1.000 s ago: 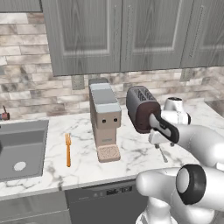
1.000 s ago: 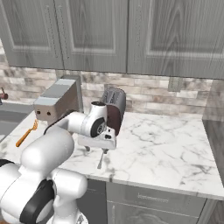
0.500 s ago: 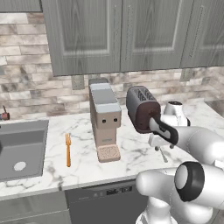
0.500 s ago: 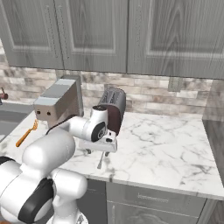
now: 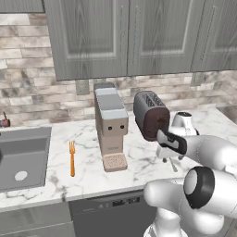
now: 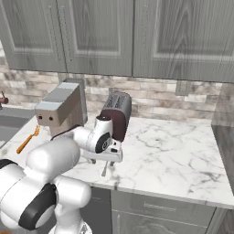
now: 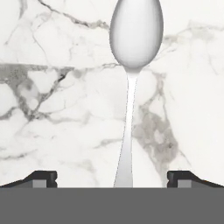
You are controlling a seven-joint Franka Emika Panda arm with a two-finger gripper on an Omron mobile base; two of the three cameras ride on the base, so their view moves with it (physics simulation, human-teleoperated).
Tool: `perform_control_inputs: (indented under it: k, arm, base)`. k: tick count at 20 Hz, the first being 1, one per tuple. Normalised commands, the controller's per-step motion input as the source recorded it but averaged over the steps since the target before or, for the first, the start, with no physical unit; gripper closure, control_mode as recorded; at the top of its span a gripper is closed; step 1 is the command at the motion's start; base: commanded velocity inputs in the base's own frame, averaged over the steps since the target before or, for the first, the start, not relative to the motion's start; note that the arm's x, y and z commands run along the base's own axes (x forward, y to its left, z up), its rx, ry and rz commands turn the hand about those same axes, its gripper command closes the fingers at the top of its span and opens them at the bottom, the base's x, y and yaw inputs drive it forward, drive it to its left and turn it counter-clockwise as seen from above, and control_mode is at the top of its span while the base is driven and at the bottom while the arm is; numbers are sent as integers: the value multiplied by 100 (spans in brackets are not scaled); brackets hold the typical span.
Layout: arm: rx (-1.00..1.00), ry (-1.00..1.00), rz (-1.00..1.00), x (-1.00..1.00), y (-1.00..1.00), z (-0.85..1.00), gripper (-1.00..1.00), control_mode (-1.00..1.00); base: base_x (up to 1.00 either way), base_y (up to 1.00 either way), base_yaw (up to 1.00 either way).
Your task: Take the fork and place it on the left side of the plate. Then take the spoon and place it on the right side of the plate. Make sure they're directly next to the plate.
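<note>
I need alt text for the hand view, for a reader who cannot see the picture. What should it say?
A silver-grey spoon lies on a white marble counter, bowl at the top of the picture and thin handle running down to the bottom edge. The gripper is open, with one dark fingertip on each side of the handle's end and not touching it.

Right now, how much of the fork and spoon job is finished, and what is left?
Nothing looks done yet. The fork lies on the counter near the sink, untouched, and no plate is seen beside it. In hand: the gripper is over the spoon, jaws open on either side of its handle, not yet closed. Left: place both the fork and the spoon beside the plate.
</note>
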Motion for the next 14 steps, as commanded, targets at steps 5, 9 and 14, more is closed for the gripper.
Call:
perform_control_inputs:
  k: [5, 9, 14]
  arm:
    - [0, 2, 1, 28, 0, -21, -100, -100]
    - [0, 5, 3, 26, 0, -24, -100, -100]
    - [0, 3, 1, 4, 0, -46, 100, -100]
  base:
    - [0, 0, 0]
    - [0, 0, 0]
    - [0, 0, 0]
